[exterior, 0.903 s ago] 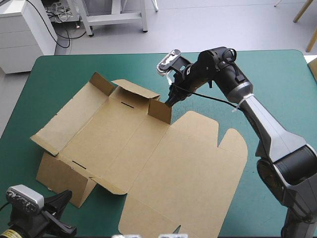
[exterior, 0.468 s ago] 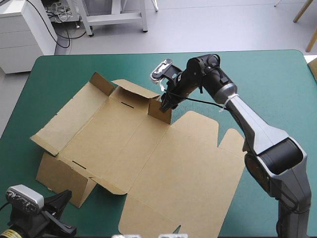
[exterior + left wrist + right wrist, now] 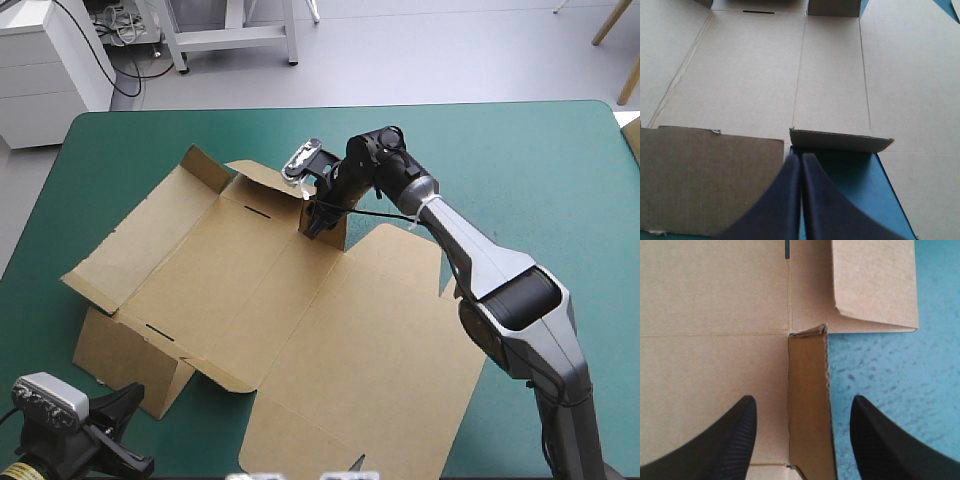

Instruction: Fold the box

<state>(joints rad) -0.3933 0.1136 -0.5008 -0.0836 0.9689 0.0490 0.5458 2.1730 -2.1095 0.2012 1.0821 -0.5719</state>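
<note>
Box (image 3: 300, 300): brown board, lying largely flat and opened out on the left and centre of the teal-green table (image 3: 520, 160). Its widest panel reaches toward the near edge. At the far end, several flaps are raised.

Right fingers (image 3: 735, 440): apart. They stand on either side of a small upright flap (image 3: 807, 440) at the far end of the box, and neither is seen to press on it. One finger is over the flat board, the other over bare table cover. Just beyond this flap, a folded end flap (image 3: 875, 285) overhangs the cover.

Left fingers (image 3: 780, 200): together, meeting in a single point and holding nothing. They are at the near-left corner of the table, just short of the box's near-left edge. Directly ahead of them is a short raised flap (image 3: 840, 141). Beside it is a broad side panel (image 3: 710, 180), its darker face toward me. A narrow slot (image 3: 758, 12) shows in the board farther on.
</note>
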